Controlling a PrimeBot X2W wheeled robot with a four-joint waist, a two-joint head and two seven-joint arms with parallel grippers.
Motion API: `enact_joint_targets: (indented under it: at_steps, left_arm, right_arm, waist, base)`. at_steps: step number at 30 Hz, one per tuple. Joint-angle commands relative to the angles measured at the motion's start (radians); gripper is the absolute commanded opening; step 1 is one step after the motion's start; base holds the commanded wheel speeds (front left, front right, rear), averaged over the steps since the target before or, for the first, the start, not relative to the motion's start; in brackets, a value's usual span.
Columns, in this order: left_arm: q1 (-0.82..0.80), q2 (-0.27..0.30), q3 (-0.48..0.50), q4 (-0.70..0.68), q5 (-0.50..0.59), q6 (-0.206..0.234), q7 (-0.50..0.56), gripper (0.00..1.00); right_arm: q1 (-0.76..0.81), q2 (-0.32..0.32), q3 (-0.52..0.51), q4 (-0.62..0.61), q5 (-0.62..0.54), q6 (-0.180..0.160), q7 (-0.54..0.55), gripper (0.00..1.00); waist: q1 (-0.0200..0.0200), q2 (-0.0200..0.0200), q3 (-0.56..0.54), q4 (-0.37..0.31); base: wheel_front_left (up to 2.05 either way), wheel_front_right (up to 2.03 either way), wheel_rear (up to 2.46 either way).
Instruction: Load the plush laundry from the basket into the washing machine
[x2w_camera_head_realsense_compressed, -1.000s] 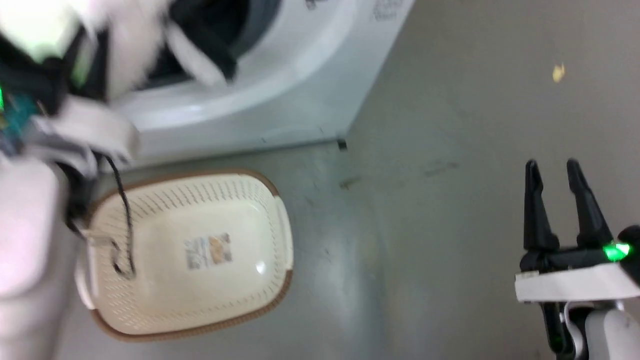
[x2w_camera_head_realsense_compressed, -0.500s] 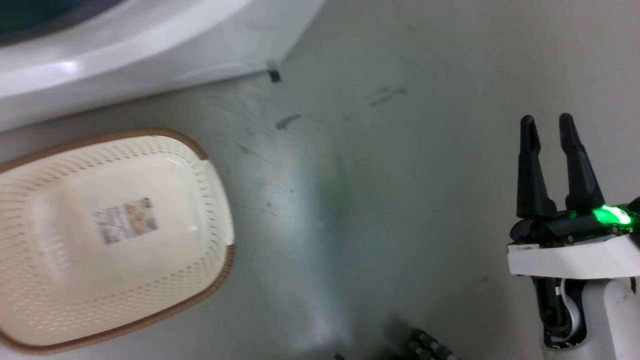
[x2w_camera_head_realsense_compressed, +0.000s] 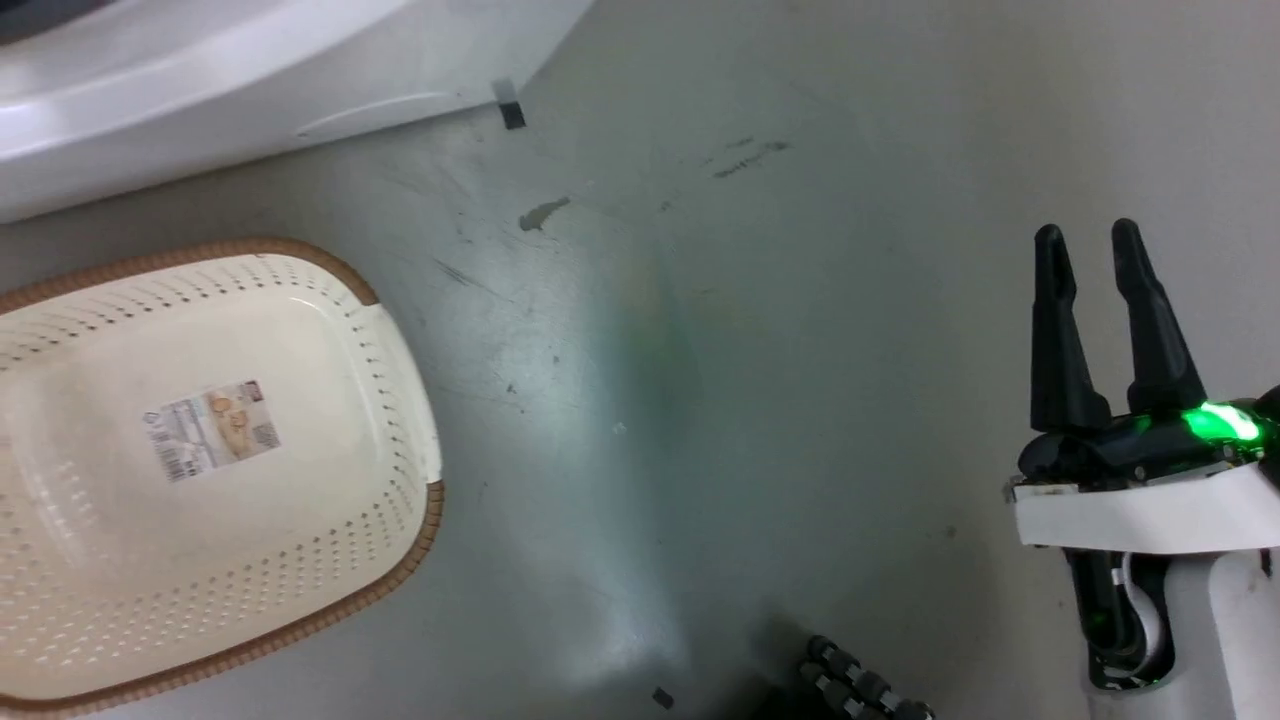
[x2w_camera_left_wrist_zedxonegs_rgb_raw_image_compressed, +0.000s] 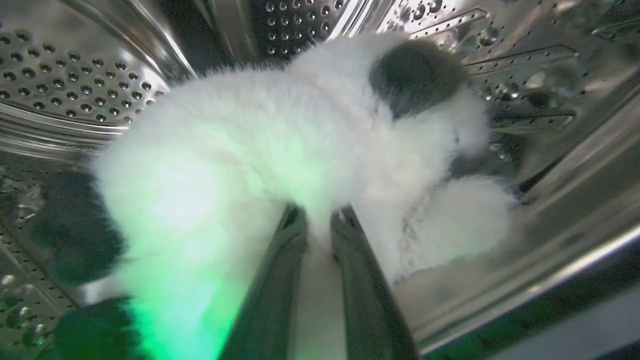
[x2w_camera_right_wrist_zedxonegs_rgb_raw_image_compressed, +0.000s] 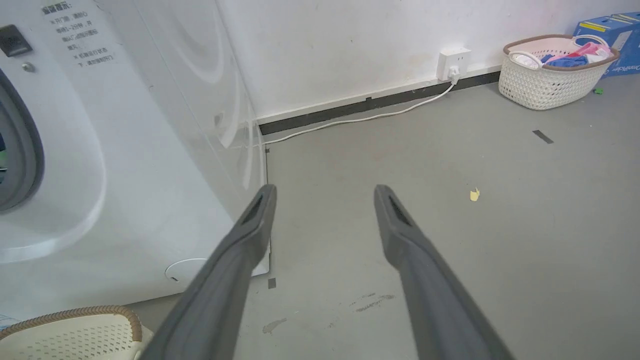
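Cream oval plastic basket with brown woven-look rim: bare on the grey floor but for its label sticker. It is further left in the head view than a second ago because the camera swung, not the basket.
Large white front-loading washing machine: lower front edge crosses the head view's top left.
Shiny perforated steel drum: curves around the toy.
Fluffy white-and-black panda plush laundry: inside the drum, against its wall; a second ago it was a blur at the washer's mouth.
Left gripper: dark fingers drawn together, a fold of white fur pinched between them.
Meaning: loading looks nearly done; letting go and drawing out seem all that is left.
Right gripper: fingers apart, holding nothing, over the floor well right of the basket, as before.
Hidden: the panda's face, the door and the basket's left end. Green glow washes out the lower fur. I cannot tell whether the toy's weight rests on the drum.
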Motion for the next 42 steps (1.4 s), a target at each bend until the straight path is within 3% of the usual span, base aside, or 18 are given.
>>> enact_joint_targets:
  at_steps: [1,9,13,17,21,33,39,42]
  left_arm:
    - [0.012,-0.006,-0.010,0.026,-0.011,-0.002,-0.018,1.00]
    - [0.102,-0.079,-0.013,0.108,-0.061,0.018,-0.222,1.00]
    - [0.213,-0.147,0.012,0.124,-0.120,0.033,-0.340,1.00]
    - [0.370,-0.225,0.056,0.094,-0.202,0.033,-0.388,1.00]
    - [0.560,-0.272,0.101,-0.035,-0.251,0.051,-0.395,1.00]
    - [1.201,-0.419,0.179,-0.554,-0.219,0.198,-0.396,1.00]
    - [1.387,-0.494,0.210,-0.675,-0.167,0.268,-0.396,1.00]
    - [1.450,-0.516,0.224,-0.714,-0.141,0.279,-0.396,1.00]
  right_arm:
    - [-0.019,0.000,-0.010,0.000,-0.010,-0.001,-0.004,1.00]
    - [-0.009,0.000,-0.063,0.009,-0.081,-0.001,-0.004,1.00]
    - [0.017,0.000,-0.095,0.024,-0.123,-0.001,-0.004,1.00]
    - [0.056,0.000,-0.113,0.040,-0.171,-0.001,-0.004,1.00]
    - [0.100,0.000,-0.130,0.047,-0.202,-0.001,-0.004,1.00]
    - [0.235,0.000,-0.123,0.073,-0.279,-0.001,-0.004,1.00]
    - [0.297,0.000,-0.086,0.087,-0.374,-0.001,-0.004,1.00]
    - [0.320,0.000,-0.076,0.094,-0.373,-0.001,-0.004,1.00]
  waist:
    - [-0.0001,0.0000,-0.022,0.018]
    - [-0.0001,0.0000,-0.169,0.097]
    - [-0.0001,0.0000,-0.277,0.150]
    - [-0.0001,0.0000,-0.399,0.205]
    - [-0.0001,0.0000,-0.496,0.259]
    - [-0.0001,0.0000,-0.701,0.396]
    - [-0.0001,0.0000,-0.761,0.433]
    - [-0.0001,0.0000,-0.780,0.443]
  base:
    - [0.00,0.00,0.00]
    - [0.00,0.00,0.00]
    - [0.00,0.00,0.00]
    - [0.00,0.00,0.00]
    - [0.00,0.00,0.00]
    - [0.00,0.00,0.00]
    - [0.00,0.00,0.00]
    - [0.00,0.00,0.00]
